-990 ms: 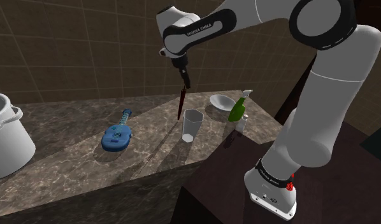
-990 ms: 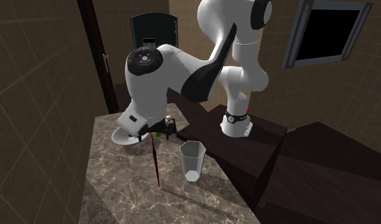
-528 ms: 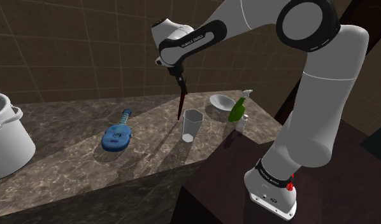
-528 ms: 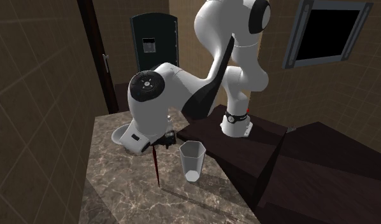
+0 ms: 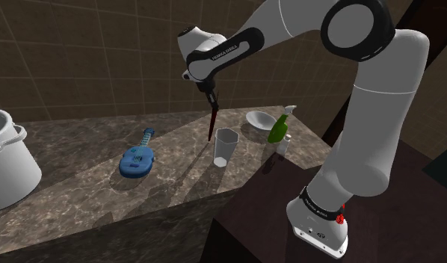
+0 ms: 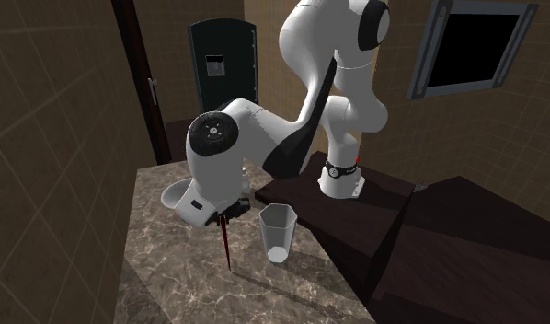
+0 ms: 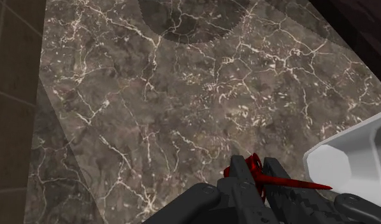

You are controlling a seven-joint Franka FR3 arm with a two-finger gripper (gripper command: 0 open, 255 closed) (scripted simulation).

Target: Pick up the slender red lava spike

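Observation:
A slender dark red spike (image 5: 211, 123) stands upright on the marble counter (image 5: 87, 187), its tip resting on the stone. In the second exterior view the spike (image 6: 226, 241) rises just beside the cup. My black gripper (image 5: 211, 103) reaches down from above and is shut on the spike's upper end. Along the hand, the fingers (image 7: 245, 184) clasp the jagged red top of the spike (image 7: 250, 170), and my gripper (image 7: 260, 181) is closed around it.
A translucent faceted cup (image 5: 225, 146) stands close beside the spike. A blue toy guitar (image 5: 138, 157), a big grey pot (image 5: 7, 161), a white bowl (image 5: 261, 119) and a green spray bottle (image 5: 280, 127) share the counter. Dark furniture (image 6: 429, 248) borders the counter's edge.
The hand has come down onto the top of the spike and the fingers have shut on it. The spike stands where it was.

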